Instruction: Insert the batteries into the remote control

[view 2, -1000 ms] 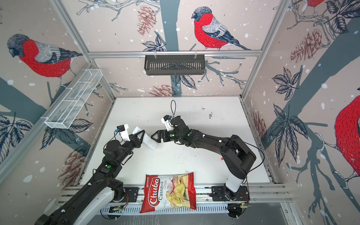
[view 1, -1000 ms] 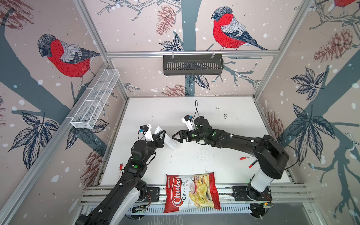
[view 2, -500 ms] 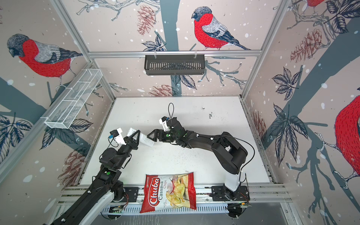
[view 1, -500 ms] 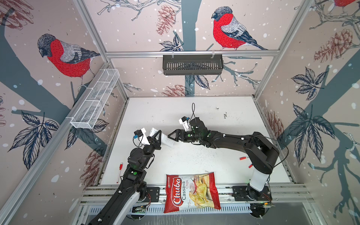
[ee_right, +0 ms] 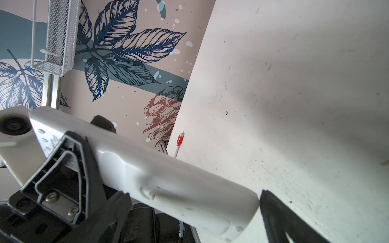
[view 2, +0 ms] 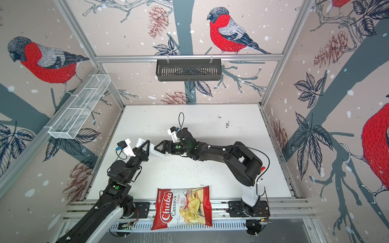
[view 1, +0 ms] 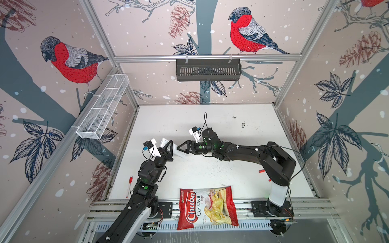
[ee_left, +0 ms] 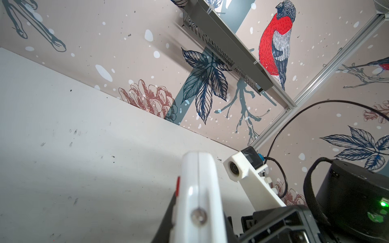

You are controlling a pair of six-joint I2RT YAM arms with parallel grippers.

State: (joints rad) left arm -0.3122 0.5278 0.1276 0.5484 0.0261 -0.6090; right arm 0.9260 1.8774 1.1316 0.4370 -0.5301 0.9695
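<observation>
White tabletop (view 1: 210, 126), scuffed and speckled, is sitting inside a cell papered with bullfinches and pine cones. A wire basket (view 1: 103, 109) and a dark slatted basket (view 1: 208, 69) are hanging on the walls.

Item: remote control (view 1: 180, 153). It is being held clear of the table, left of centre and tilted. Its plain back is facing the right wrist camera, where a small cover latch (ee_right: 147, 191) is showing near the free end.

Item: left gripper (view 1: 169, 144). Its jaws are pinching the remote partway along the body, leaving the latch end free.

Item: right gripper (view 1: 181, 149). Its jaws are standing spread and straddling the remote's free end. One finger (ee_right: 280, 214) is sitting just beside the end's corner; contact cannot be told.

Item: batteries. None is showing in any view, so their place cannot be told.

Sundries: a chips bag (view 1: 207, 207) is lying across the front rail. A red-banded stick (view 1: 128, 186) is lying by the table's left edge. Small red bits (view 1: 261, 171) are lying near the right arm.

Handling note, as judgement: the step in hand is looking like opening the battery compartment, with loading not yet begun.
- The left grip should be doing nothing but bracing, firm enough that the remote is not pivoting.
- The right jaws should be closing squarely on the cover end only.
- The cover should then be drawn along the remote's long axis rather than twisted or levered.
- A skewed bite risks prising the remote out of the left jaws.
- The freed cover wants setting down away from the table edge, leaving the compartment facing up for the cells.
</observation>
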